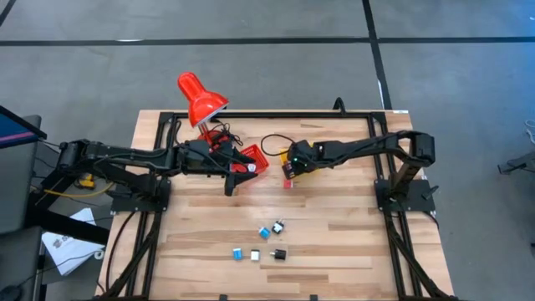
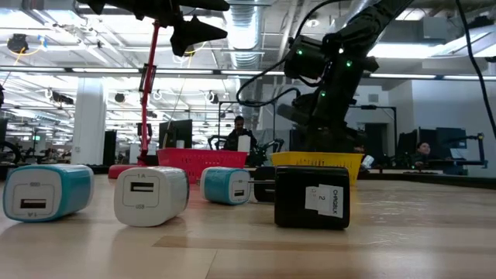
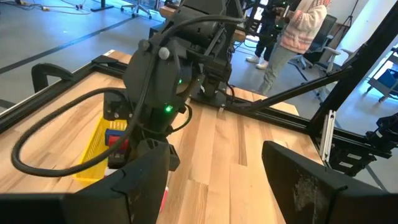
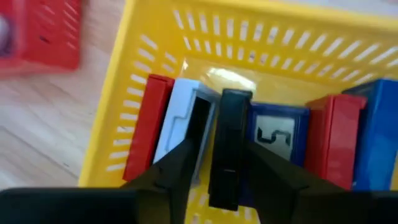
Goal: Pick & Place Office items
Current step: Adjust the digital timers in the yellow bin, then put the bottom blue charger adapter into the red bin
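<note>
Right pincer (image 4: pixel 214 171) sits over the yellow basket (image 4: pixel 149 37), its fingers narrowly apart and opening around a flat black piece (image 4: pixel 229 143); piece stands on edge, long axis running from between the fingers down into the basket. Packed on edge beside it in the basket: two red pieces (image 4: pixel 146 124), one white piece (image 4: pixel 180 121), a blue piece with a white label (image 4: pixel 277 137), and one further blue piece (image 4: pixel 376 137) at the far side; six counted in all.

Left pincer (image 1: pixel 238 177) hovers above the desk (image 1: pixel 351 242) just beside the red basket (image 1: pixel 255 159); fingers (image 3: pixel 305 180) spread wide, nothing between them.

Loose on the desk, near the front: five small blocks in the high view; low view resolves four, namely two cyan-and-white chargers (image 2: pixel 48 192), one white charger (image 2: pixel 151 195), one black block (image 2: pixel 312 198), long axes lying flat along the desk.

One red desk lamp (image 1: pixel 201 99) at the rear.
</note>
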Controlling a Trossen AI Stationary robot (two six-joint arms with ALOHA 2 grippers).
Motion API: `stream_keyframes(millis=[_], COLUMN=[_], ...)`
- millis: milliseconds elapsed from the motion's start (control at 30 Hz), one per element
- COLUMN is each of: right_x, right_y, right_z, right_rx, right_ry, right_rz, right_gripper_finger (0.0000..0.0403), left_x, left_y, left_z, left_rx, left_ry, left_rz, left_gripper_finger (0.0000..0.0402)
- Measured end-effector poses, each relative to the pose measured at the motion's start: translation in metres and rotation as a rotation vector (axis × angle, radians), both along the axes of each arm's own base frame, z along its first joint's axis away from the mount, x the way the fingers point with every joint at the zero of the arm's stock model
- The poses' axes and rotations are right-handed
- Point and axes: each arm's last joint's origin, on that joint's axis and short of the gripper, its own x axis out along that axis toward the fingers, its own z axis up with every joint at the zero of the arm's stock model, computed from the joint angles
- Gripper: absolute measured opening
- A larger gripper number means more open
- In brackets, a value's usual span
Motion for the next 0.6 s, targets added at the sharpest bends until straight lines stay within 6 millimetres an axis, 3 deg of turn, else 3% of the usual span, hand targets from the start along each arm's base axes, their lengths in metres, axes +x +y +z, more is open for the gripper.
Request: stream_keyframes(millis=[300, 600], right_x=[0.004, -0.021], right_y=[-0.005, -0.007], right_z=[0.039, 0.098], right_rx=[-0.040, -0.197], right_ry=[-0.057, -0.187], right_rz=[0.040, 0.051], right_gripper_finger=[0.0205, 0.0219], left_x=[0.000, 0.000], left_y=[0.000, 0.000], left_z=[0.000, -0.001], left_rx=[0.000, -0.008], left_ry=[0.001, 0.008], left_rz=[0.000, 0.001], left_gripper_finger=[0.0255, 0.0255])
